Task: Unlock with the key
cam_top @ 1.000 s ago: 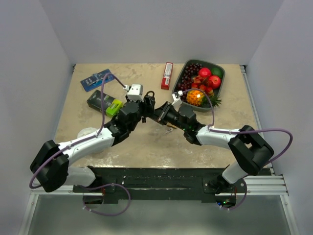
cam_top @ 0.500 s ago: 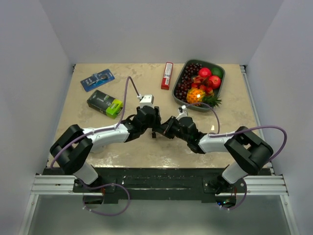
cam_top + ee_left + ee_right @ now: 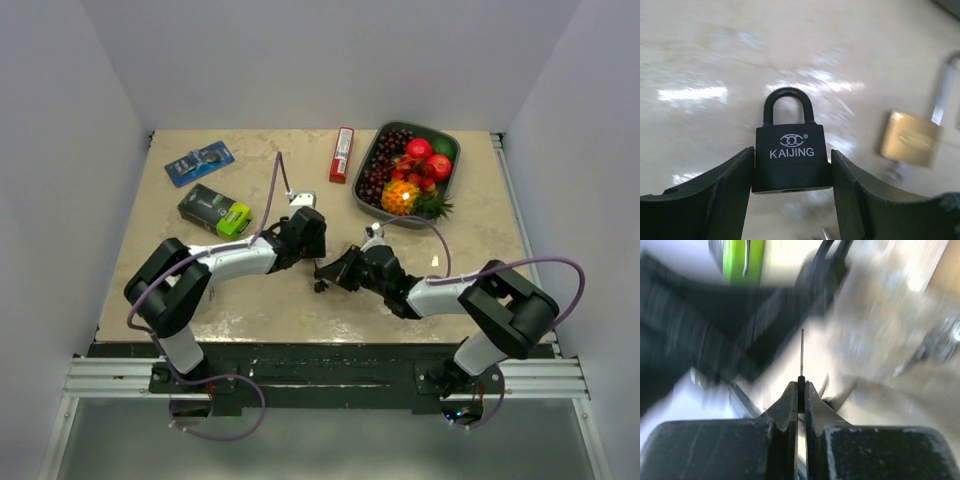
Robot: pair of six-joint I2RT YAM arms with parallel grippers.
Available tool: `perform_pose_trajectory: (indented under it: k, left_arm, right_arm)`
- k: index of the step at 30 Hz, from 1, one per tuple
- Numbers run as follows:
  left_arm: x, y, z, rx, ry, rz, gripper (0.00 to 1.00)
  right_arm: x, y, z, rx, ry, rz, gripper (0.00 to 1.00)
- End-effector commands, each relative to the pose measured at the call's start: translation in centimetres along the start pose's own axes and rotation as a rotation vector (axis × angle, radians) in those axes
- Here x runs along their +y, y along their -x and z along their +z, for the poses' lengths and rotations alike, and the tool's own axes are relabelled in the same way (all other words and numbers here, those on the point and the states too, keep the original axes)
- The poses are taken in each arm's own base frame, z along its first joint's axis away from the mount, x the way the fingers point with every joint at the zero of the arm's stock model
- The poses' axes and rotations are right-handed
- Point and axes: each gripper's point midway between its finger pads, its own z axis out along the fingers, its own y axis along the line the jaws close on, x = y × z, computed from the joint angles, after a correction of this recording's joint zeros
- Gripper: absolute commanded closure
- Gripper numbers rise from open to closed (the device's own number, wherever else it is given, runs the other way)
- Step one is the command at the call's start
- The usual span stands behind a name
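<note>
My left gripper (image 3: 792,154) is shut on the body of a black padlock (image 3: 790,155) marked KAIJING, its shackle closed and pointing away from the wrist, just above the tabletop. In the top view the left gripper (image 3: 306,238) is at the table's middle. My right gripper (image 3: 801,386) is shut on a key (image 3: 801,352), seen edge-on with its thin blade pointing forward. In the top view the right gripper (image 3: 328,273) is a little right of and nearer than the left one, and a small key bunch (image 3: 320,287) hangs below it. The two grippers are apart.
A brass padlock (image 3: 910,145) with a silver shackle lies on the table right of the black one. A fruit tray (image 3: 452,150) stands at the back right, with a red bar (image 3: 342,154) beside it. A green and black box (image 3: 214,209) and a blue packet (image 3: 199,162) lie at the back left.
Both grippers have drawn back towards the near edge and moved apart. The left arm has folded in, still holding the black padlock. The right gripper has dropped lower with the key.
</note>
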Motion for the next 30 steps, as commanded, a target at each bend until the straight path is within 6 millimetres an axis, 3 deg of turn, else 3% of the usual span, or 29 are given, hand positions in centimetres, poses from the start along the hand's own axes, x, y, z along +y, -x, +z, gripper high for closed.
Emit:
perform_pose_trajectory:
  k: [1,8,12,15,16,19,23,30]
  left_arm:
    - [9.0,4.1,2.2,-0.101,0.334,0.012,1.00]
    - [8.8,5.7,2.7,-0.103,0.360,0.028,1.00]
    - [9.4,5.1,2.7,-0.059,0.368,0.032,0.99]
    - [9.4,4.2,2.5,-0.025,0.345,0.028,0.85]
    - [9.3,4.0,2.5,-0.019,0.330,0.021,0.69]
    - [8.1,3.0,2.3,0.011,0.246,0.001,0.49]
    - [6.9,2.2,2.4,0.056,0.183,-0.004,0.34]
    - [8.1,2.1,2.3,0.083,0.193,-0.016,0.12]
  right_arm:
    - [2.7,-2.7,-2.5,0.126,0.108,-0.055,1.00]
    - [1.5,-4.0,-3.1,0.193,0.079,-0.094,1.00]
    - [1.3,-3.8,-3.5,0.187,0.057,-0.121,1.00]
    - [1.9,-2.7,-3.8,0.141,0.059,-0.128,1.00]
    - [2.1,-2.5,-3.8,0.130,0.061,-0.129,1.00]
    - [2.8,-1.4,-4.1,0.087,0.070,-0.133,1.00]
    - [3.3,-0.2,-4.6,0.038,0.067,-0.156,1.00]
    - [3.6,1.7,-6.2,-0.046,0.031,-0.216,1.00]
